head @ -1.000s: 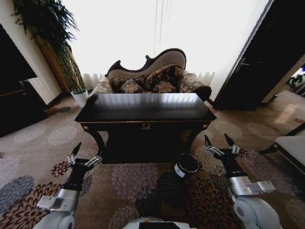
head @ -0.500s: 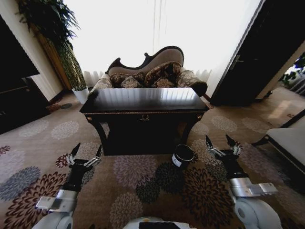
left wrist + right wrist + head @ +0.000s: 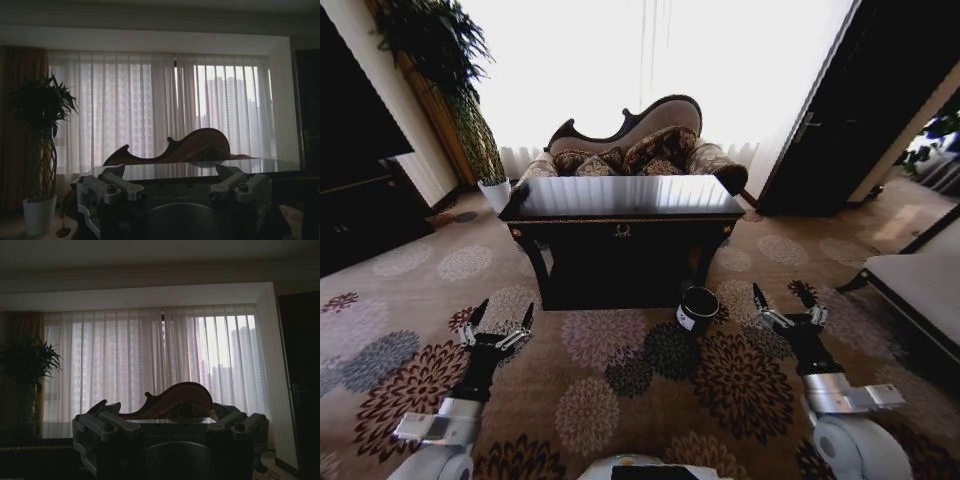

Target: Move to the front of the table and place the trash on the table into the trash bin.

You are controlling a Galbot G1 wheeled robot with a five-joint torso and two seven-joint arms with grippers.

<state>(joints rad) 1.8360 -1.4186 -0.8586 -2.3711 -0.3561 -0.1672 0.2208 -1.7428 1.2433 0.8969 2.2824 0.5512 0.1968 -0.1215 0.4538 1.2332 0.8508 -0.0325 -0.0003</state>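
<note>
- Head view: black glossy table [image 3: 620,240] ahead, long axis running left-right across the view, front face toward the robot, gold ornament at mid-front. Tabletop catches window glare; no trash can be made out on it.
- Trash bin [image 3: 697,309] upright on the carpet, open mouth up, white label on its side, just beside the table's front right leg and far lower than the tabletop.
- Left gripper [image 3: 500,317] low on the left above the carpet, jaws spread, tips pointing toward the table; holding nothing.
- Right gripper [image 3: 786,299] low on the right, jaws likewise spread and empty, near the bin but apart from it.
- Wrist views give a low, level look the head view lacks: the tabletop [image 3: 200,169] seen nearly edge-on as a thin reflective band, the sofa's curved back [image 3: 172,399] rising behind it, sheer curtains [image 3: 165,110] with tall buildings faint beyond.
- Left wrist view also takes in the white plant pot [image 3: 39,215] and its tall plant by the curtain.
- Room: floral-patterned carpet [image 3: 620,390], patterned sofa [image 3: 630,150] behind the table, dark doorway on the right, pale bench edge at far right.
</note>
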